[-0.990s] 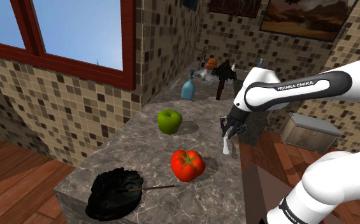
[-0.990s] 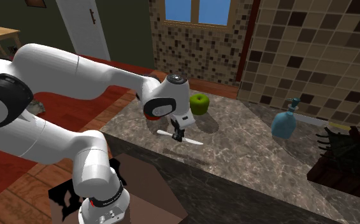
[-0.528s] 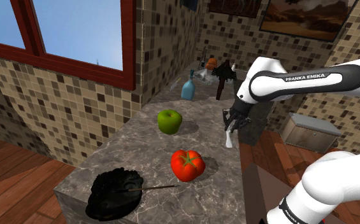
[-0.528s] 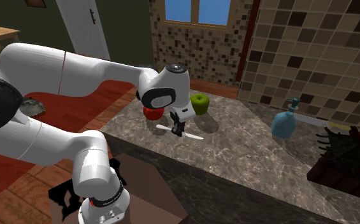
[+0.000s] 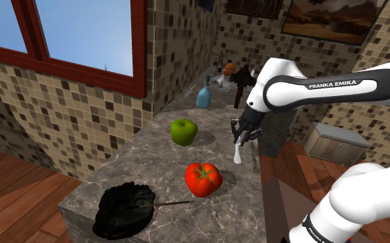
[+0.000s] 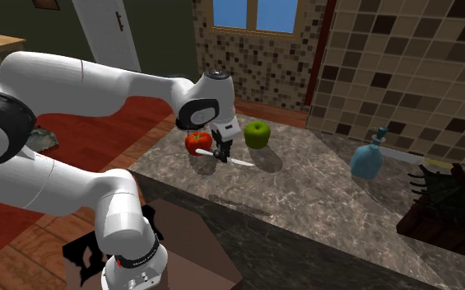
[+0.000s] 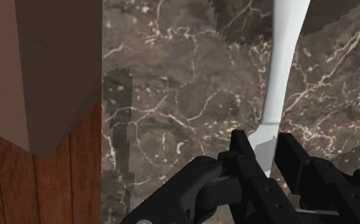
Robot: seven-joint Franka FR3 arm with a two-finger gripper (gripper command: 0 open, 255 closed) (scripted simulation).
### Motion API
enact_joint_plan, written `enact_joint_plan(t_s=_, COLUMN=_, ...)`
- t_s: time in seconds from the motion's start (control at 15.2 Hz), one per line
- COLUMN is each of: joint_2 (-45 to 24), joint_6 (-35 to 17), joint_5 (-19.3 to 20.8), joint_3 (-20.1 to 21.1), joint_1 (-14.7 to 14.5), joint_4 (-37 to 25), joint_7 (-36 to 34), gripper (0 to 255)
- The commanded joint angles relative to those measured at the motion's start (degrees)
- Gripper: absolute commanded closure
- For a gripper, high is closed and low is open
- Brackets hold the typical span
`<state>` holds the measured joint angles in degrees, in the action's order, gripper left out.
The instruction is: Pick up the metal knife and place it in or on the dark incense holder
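The pale knife (image 5: pixel 237 153) is clasped near its middle between the narrowed fingers of the gripper (image 5: pixel 242 134). It is held clear of the counter (image 5: pixel 152 166) and has been carried nearer the tomato (image 5: pixel 203 179) within the last second. The dark incense holder (image 5: pixel 123 209) lies on the tomato's far side, so the carry is judged only partly done.

Shoulder view down the counter (image 5: pixel 148 164), second exterior view from its opposite end, wrist view close above.

The end effector (image 7: pixel 265 151) clasps a white knife (image 7: pixel 281 63) above the veined marble countertop (image 7: pixel 172 95).
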<state>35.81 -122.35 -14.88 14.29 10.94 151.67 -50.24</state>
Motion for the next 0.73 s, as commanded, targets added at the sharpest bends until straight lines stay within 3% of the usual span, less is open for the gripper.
enact_joint_plan(t_s=0.0, joint_2=-0.65, joint_6=0.03, joint_5=-1.04, joint_3=2.47, joint_1=-1.23, joint_4=-1.12, joint_7=-3.09, gripper=255)
enact_joint_plan(t_s=0.66, joint_2=-9.71, joint_6=-2.16, joint_5=-2.7, joint_3=15.59, joint_1=-4.4, joint_4=-10.54, joint_7=-18.66, gripper=255)
